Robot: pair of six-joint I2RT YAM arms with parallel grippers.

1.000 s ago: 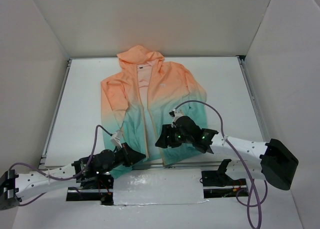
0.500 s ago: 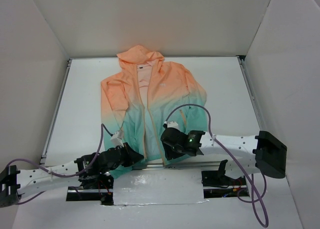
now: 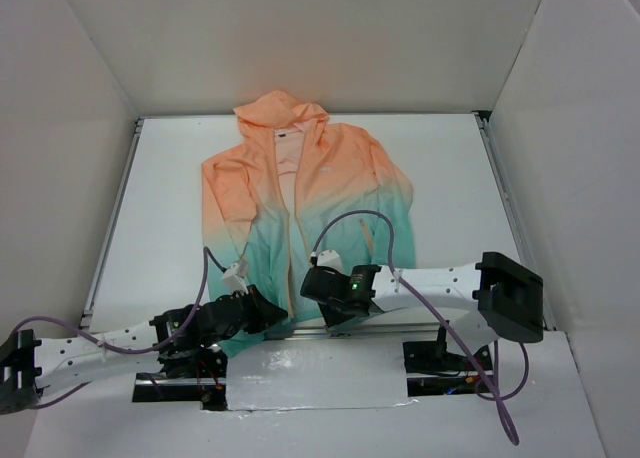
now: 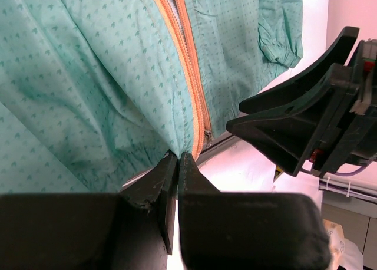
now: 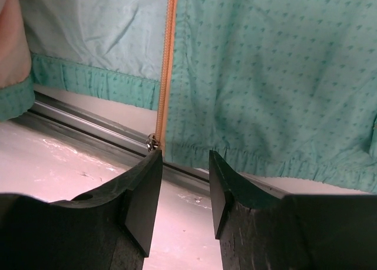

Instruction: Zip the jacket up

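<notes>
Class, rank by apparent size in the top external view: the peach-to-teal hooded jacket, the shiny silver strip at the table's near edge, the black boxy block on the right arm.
Largest: peach-to-teal hooded jacket.
Next: shiny silver strip.
Smallest: black boxy block on the right arm, even though it looks raised toward the camera.

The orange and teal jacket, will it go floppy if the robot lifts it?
Probably floppy: the thin peach-to-teal jacket lies flat and wrinkled, so it would likely droop from the left fingers. It seems light, being thin. The smooth fabric may slip.
</notes>
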